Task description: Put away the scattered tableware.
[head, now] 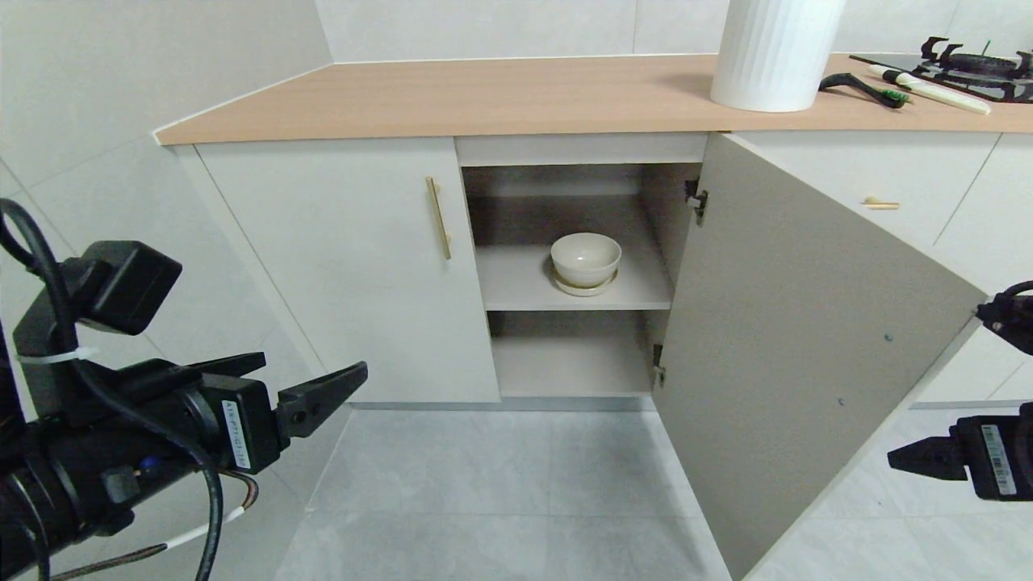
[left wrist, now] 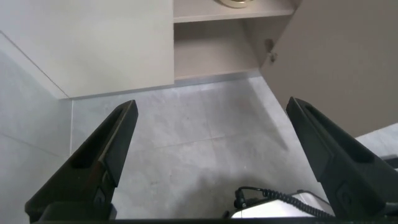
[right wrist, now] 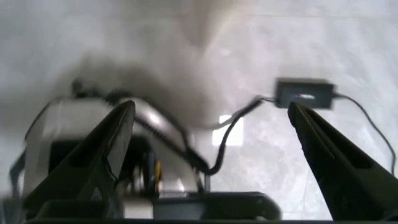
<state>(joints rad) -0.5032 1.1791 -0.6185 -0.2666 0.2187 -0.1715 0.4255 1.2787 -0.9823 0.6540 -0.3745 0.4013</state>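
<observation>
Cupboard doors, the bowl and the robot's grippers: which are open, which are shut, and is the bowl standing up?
Left cupboard door: shut.
Right cupboard door: swung wide open.
Bowl: upright on a small plate on the upper shelf, looks empty.
Left gripper: open, holding nothing.
Right gripper: open, holding nothing.

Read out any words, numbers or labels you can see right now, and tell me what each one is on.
White sticker on the body behind the left pincer: print too small to read.
Barcode sticker on the body behind the right pincer: too small to read.
No text shows on the bowl, the open cabinet door or the white ribbed container.
</observation>
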